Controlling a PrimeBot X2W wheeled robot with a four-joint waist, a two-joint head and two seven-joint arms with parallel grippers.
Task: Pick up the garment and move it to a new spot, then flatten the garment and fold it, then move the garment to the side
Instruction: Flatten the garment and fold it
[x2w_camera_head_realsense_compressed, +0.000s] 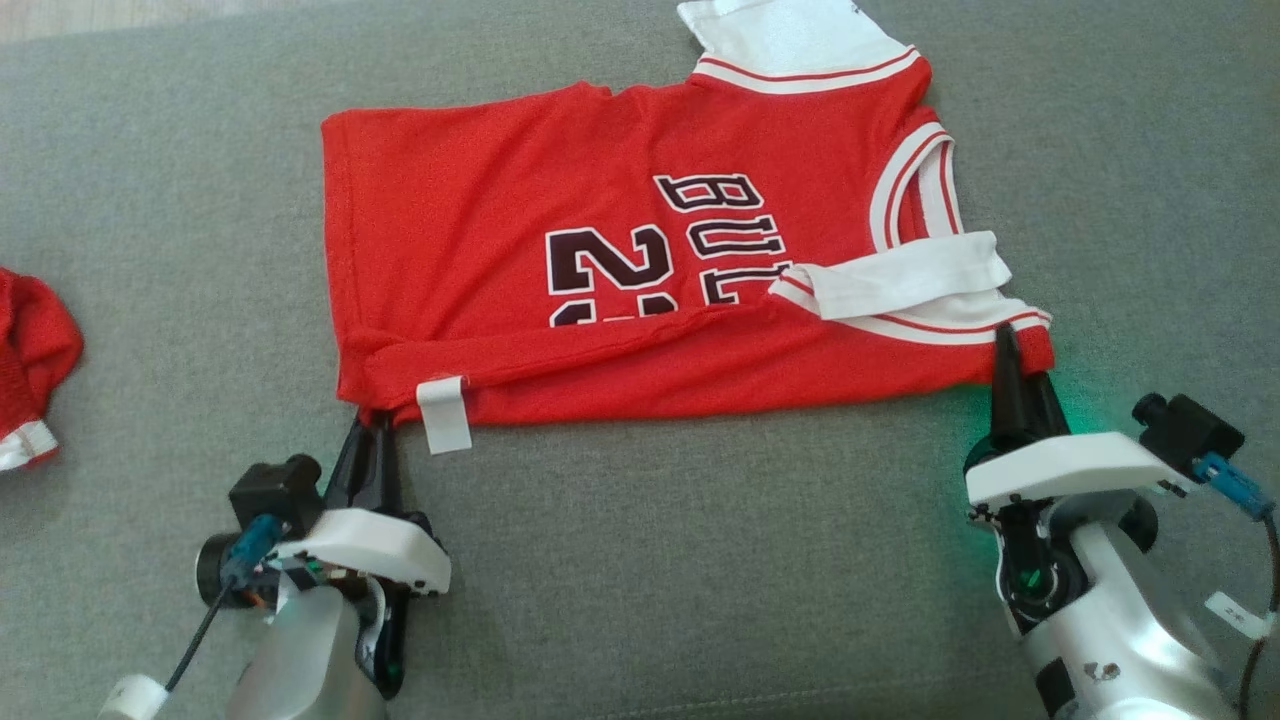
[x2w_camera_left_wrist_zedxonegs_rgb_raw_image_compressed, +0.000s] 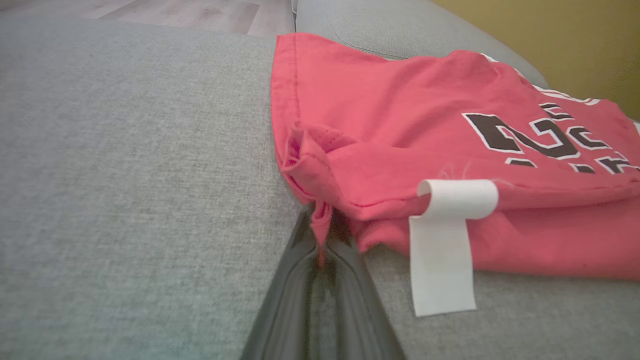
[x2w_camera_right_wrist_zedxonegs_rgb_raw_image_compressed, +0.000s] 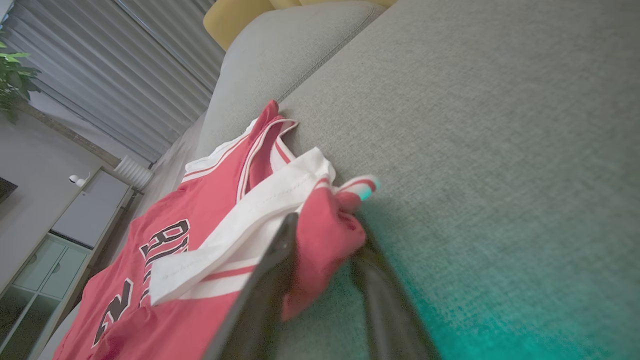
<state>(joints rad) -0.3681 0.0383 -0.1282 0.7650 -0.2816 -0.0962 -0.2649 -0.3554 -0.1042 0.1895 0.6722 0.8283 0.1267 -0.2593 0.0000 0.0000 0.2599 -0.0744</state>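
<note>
Garment (x2w_camera_head_realsense_compressed: 600, 200) lying flat on grey sofa seat (x2w_camera_head_realsense_compressed: 700, 560), near edge doubled over already. At its near-left corner, left gripper (x2w_camera_head_realsense_compressed: 372, 425) fingers clenched on the hem. At its near-right corner, right gripper (x2w_camera_head_realsense_compressed: 1015, 355) fingers straddling red cloth; clamped or not, cannot tell. Folding partly done; moving aside left.

garment (x2w_camera_head_realsense_compressed: 450, 200): dark letters "bul", numeral "2", remainder cut off by fold
</note>
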